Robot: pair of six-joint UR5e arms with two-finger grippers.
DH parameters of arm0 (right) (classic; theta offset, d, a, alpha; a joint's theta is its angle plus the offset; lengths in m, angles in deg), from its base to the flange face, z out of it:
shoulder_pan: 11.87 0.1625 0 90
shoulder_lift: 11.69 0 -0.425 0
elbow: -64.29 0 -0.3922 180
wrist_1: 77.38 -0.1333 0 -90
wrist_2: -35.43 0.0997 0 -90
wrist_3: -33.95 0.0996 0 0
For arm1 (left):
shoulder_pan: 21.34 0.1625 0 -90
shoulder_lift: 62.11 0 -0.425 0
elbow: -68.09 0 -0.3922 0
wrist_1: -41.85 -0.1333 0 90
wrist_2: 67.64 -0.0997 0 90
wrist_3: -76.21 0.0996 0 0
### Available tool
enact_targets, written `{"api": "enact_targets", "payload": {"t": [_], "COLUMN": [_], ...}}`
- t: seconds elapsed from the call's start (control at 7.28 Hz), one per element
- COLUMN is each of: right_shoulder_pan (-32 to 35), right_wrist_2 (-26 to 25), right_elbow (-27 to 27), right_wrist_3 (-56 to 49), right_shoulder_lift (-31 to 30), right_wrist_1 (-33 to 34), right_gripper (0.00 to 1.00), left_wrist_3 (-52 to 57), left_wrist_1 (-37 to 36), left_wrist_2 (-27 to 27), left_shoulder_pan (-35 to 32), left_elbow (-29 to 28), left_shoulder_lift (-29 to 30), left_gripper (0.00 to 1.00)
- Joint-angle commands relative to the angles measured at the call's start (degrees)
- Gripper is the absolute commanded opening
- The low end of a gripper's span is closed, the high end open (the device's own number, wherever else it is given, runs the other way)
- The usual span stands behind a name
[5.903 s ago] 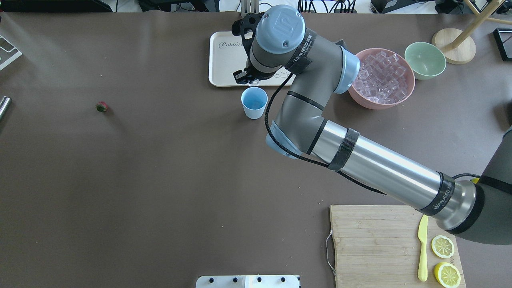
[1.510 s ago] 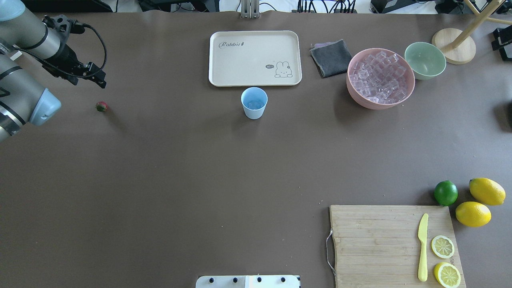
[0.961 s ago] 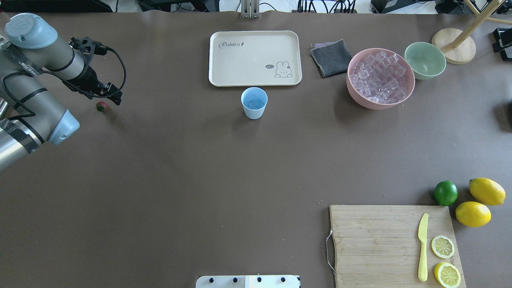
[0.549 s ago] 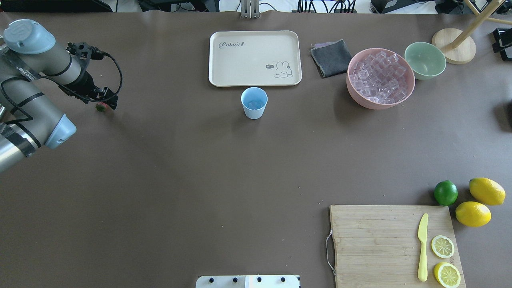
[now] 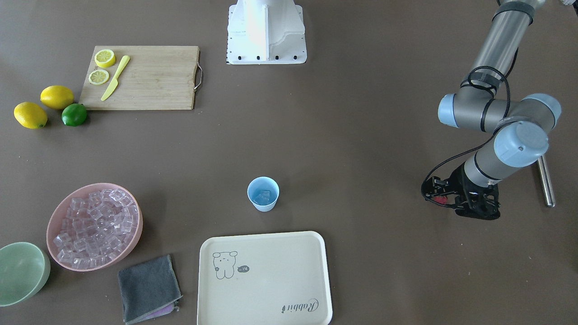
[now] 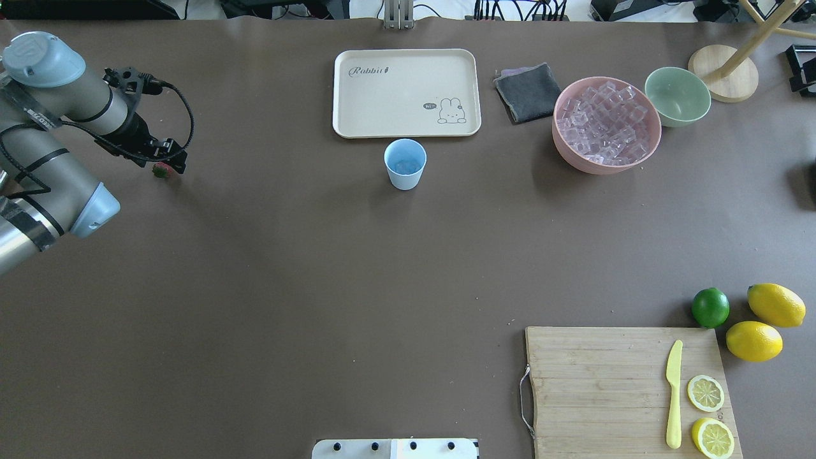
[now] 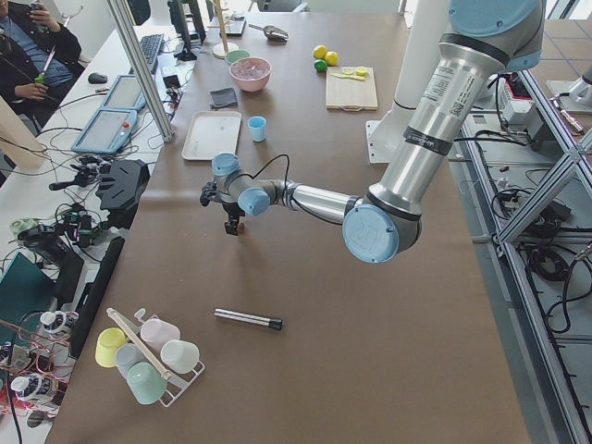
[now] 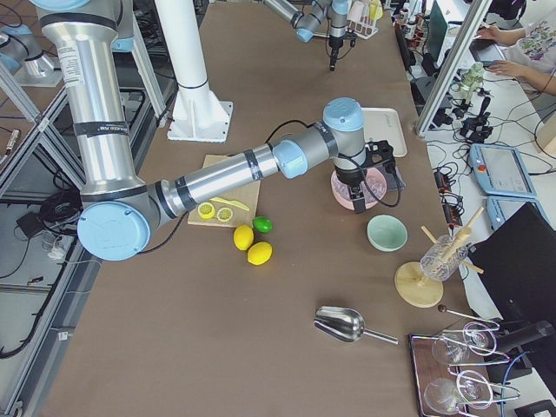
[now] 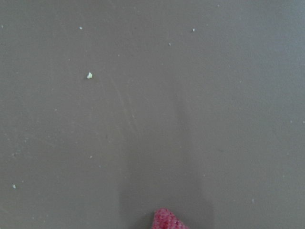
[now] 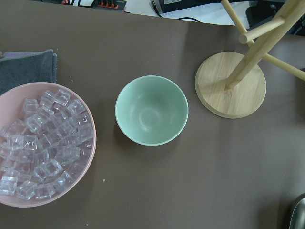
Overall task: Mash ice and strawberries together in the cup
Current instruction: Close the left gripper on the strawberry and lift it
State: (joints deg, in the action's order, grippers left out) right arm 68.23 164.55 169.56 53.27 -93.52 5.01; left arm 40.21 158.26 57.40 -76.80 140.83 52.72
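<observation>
The strawberry lies on the brown table at the far left, and its red tip shows at the bottom edge of the left wrist view. My left gripper is down at the strawberry, open, with a black finger on either side. The light-blue cup stands upright mid-table in front of the tray, with ice in its bottom. My right gripper shows only in the exterior right view, high over the bowls. It is open.
A pink bowl heaped with ice cubes, a pale-green bowl and a grey cloth stand at the back right. A cream tray lies behind the cup. A cutting board holds a knife and lemon halves; a lime and lemons lie beside it.
The right arm left the cup and withdrew out of the overhead view. The left arm swung in from the left edge and lowered its gripper onto the strawberry; it barely moved in the last half second.
</observation>
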Motion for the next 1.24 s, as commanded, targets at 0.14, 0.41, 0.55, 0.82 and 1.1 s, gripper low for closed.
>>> {"api": "enact_targets", "payload": {"t": [0.14,0.41,0.55,0.82,1.1], "right_shoulder_pan": [0.06,0.06,0.06,0.24,0.50], "right_wrist_2": [0.08,-0.01,-0.01,-0.01,0.08], "right_elbow": [0.64,1.43,1.87,2.66,3.10], "right_wrist_3": [-0.07,0.02,0.02,0.02,0.02], "right_shoulder_lift": [-0.96,-1.31,-1.40,-2.19,-2.37], "right_wrist_1": [-0.39,-0.39,-0.39,-0.39,-0.39], "right_gripper": [1.00,1.00,1.00,1.00,1.00], "left_wrist_3": [-0.04,0.05,0.05,-0.04,0.49], "left_wrist_1": [0.22,0.30,0.30,0.30,0.30], "left_wrist_2": [0.11,0.11,0.20,0.20,0.29], "left_shoulder_pan": [0.00,0.00,0.00,0.00,-0.35], "left_elbow": [-0.13,-0.57,-0.57,-0.31,-0.13], "left_shoulder_lift": [0.13,-0.05,-0.05,0.04,0.57], "left_gripper": [0.78,0.78,0.76,0.23,0.00]}}
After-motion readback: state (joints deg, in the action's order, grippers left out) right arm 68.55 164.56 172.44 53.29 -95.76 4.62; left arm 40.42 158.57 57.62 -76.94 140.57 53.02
